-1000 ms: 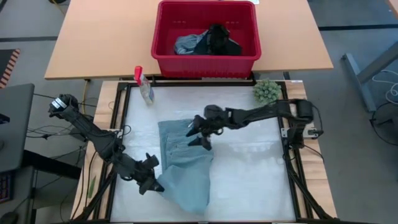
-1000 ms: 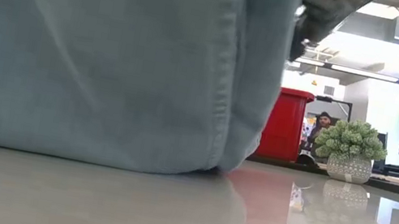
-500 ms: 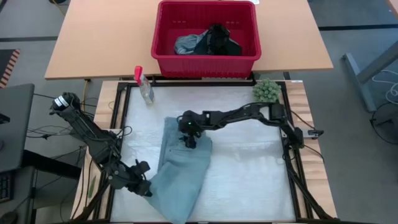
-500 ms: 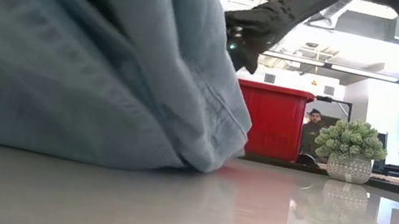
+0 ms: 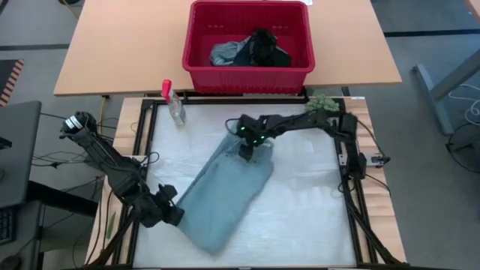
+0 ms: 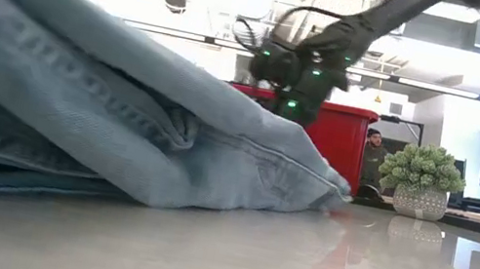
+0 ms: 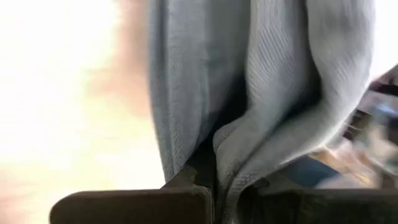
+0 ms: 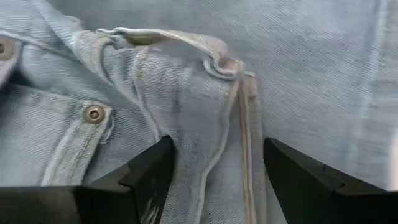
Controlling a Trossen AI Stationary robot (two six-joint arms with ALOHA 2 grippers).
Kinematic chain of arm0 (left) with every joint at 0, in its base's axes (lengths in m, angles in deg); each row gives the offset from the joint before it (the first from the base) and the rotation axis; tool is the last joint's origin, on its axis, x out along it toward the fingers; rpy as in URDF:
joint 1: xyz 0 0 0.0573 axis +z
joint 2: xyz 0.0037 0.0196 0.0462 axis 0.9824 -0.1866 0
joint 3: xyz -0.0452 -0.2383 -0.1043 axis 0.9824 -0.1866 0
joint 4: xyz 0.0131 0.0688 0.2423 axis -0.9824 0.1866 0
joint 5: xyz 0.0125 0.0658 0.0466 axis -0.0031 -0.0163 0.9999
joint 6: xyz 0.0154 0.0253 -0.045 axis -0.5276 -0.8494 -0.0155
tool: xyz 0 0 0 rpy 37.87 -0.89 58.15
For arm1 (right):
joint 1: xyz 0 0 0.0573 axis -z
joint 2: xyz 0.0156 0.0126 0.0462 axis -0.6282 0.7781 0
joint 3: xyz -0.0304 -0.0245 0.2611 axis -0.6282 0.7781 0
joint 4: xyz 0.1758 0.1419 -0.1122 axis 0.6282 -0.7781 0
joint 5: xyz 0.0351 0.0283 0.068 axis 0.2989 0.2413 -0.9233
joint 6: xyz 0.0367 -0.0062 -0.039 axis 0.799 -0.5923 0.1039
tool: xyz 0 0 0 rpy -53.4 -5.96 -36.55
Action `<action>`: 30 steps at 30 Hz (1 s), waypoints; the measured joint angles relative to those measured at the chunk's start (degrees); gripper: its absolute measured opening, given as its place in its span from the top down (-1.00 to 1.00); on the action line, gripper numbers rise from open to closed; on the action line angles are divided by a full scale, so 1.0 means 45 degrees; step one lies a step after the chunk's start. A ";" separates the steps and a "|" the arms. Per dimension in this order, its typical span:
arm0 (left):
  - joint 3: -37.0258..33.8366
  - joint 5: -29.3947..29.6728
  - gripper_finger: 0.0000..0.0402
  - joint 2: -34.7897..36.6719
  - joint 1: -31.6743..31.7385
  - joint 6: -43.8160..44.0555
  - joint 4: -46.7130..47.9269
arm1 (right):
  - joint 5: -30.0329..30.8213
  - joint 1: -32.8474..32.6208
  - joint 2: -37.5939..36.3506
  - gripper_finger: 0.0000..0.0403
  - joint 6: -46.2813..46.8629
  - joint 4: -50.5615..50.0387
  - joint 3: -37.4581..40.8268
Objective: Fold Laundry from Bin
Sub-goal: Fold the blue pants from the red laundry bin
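1. You are looking at the left gripper [image 5: 171, 215] at the near left edge of the table [image 5: 315, 210]. Its jaws are pressed together on a fold of the denim garment [image 5: 225, 187], as the left wrist view is showing cloth pinched between the fingers [image 7: 134, 205]. This grip is probably anchoring one end so the fabric can be drawn out flat.

2. You are looking at the right gripper [image 5: 247, 150] hovering at the far end of the same garment, near the middle of the table. Its jaws are standing spread; the right wrist view is showing both fingers [image 8: 146, 177] apart above a seam and a metal rivet [image 8: 94, 114], with no cloth between them. It appears to be lining up to take a hold at the waistband area.

3. The garment is lying diagonally on the table, from the left gripper toward the right gripper, partly bunched and not yet folded.

4. The rest of the laundry [image 5: 247, 51], grey and black items, is sitting inside the red bin [image 5: 196, 67] on the wooden table [image 5: 112, 52] beyond the work surface.

5. A spray bottle [image 5: 174, 103] and a small green plant [image 5: 322, 105] are standing at the far edge, clear of the cloth.

6. No brand, label or readable writing is showing in any view.
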 joint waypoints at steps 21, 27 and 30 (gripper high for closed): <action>-0.2701 -0.2398 0.34 0.0005 -0.0053 -0.0766 -0.2010 | -0.1537 -0.0236 -0.2944 -0.37 0.1519 0.0290 0.2099; -0.2384 -0.3693 -0.05 0.0388 -0.0073 -0.1255 -0.2002 | -0.1314 -0.0837 -0.2953 -0.37 0.1651 0.0898 0.2487; -0.2180 -0.3354 -0.14 0.0953 -0.0068 -0.1288 -0.1773 | -0.0991 -0.1138 -0.2958 -0.37 0.1468 0.1207 0.2479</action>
